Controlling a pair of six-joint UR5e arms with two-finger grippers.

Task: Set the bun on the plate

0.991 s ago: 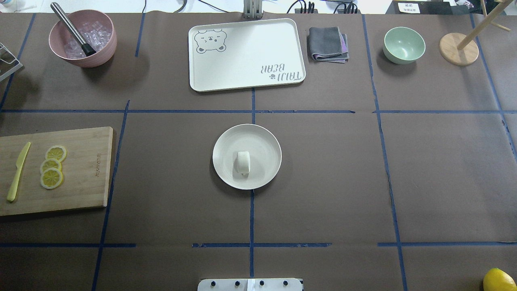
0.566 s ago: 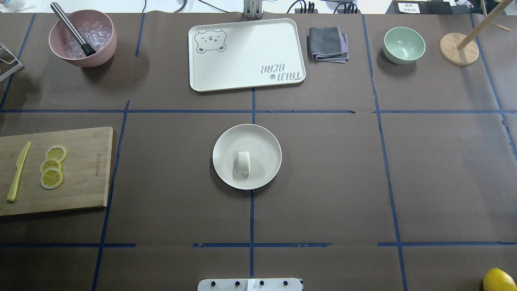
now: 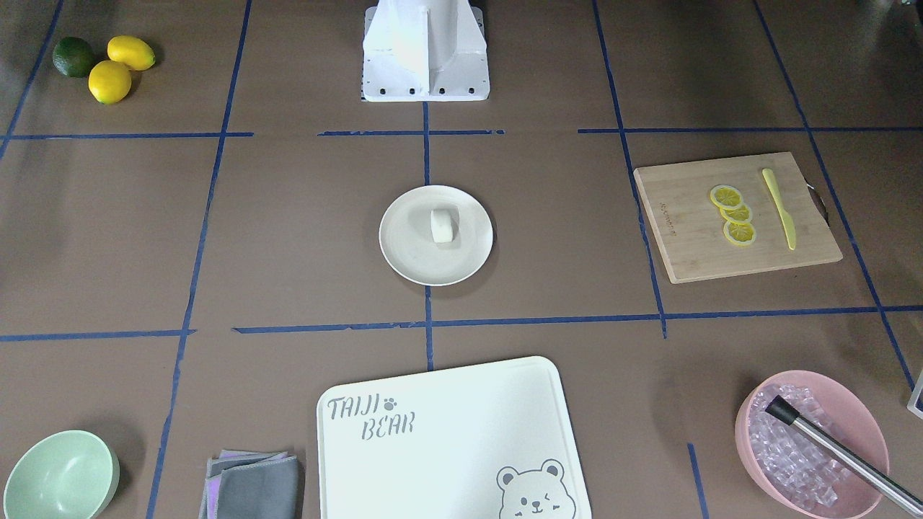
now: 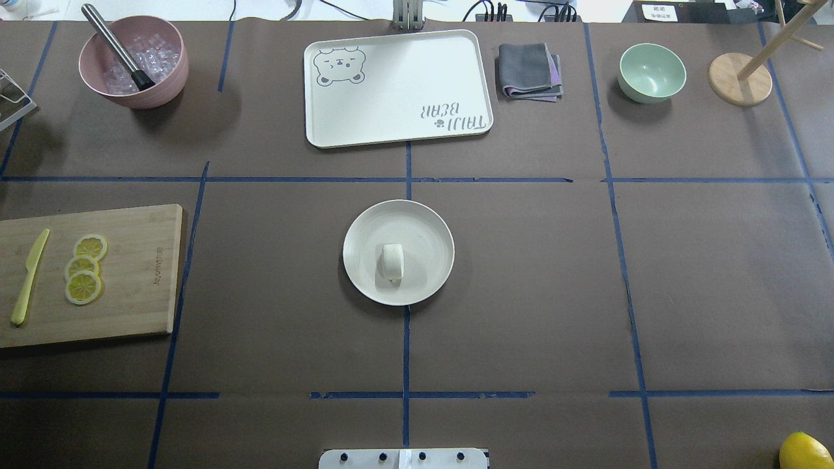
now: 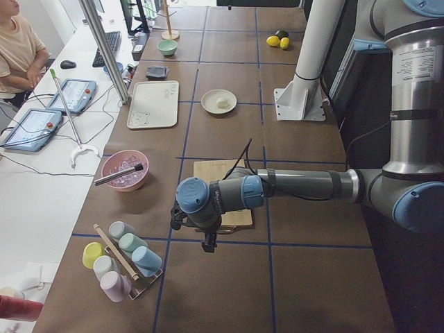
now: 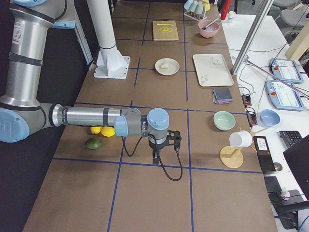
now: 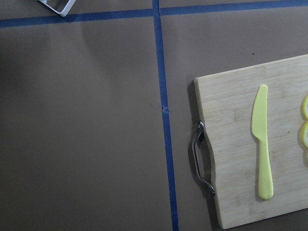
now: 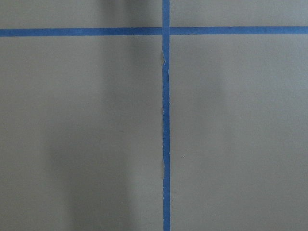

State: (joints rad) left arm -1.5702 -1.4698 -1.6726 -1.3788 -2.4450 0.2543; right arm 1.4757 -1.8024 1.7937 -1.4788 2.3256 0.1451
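Note:
The small white bun (image 4: 392,262) rests on the round cream plate (image 4: 430,228) at the table's middle, a little toward the robot's side of the plate's centre. It shows the same way in the front view, bun (image 3: 442,224) on plate (image 3: 411,252). Neither gripper is near it. My left gripper (image 5: 207,239) hangs over the table's left end beside the bamboo board. My right gripper (image 6: 155,157) hangs over the right end near the lemons. Both show only in the side views, so I cannot tell whether they are open or shut.
A bamboo board (image 4: 130,280) carries lemon slices (image 4: 83,268) and a yellow knife (image 4: 29,277). Along the far edge stand a pink ice bowl (image 4: 133,62), the bear board (image 4: 397,88), a grey cloth (image 4: 529,70), a mint bowl (image 4: 651,71) and a wooden stand (image 4: 741,78).

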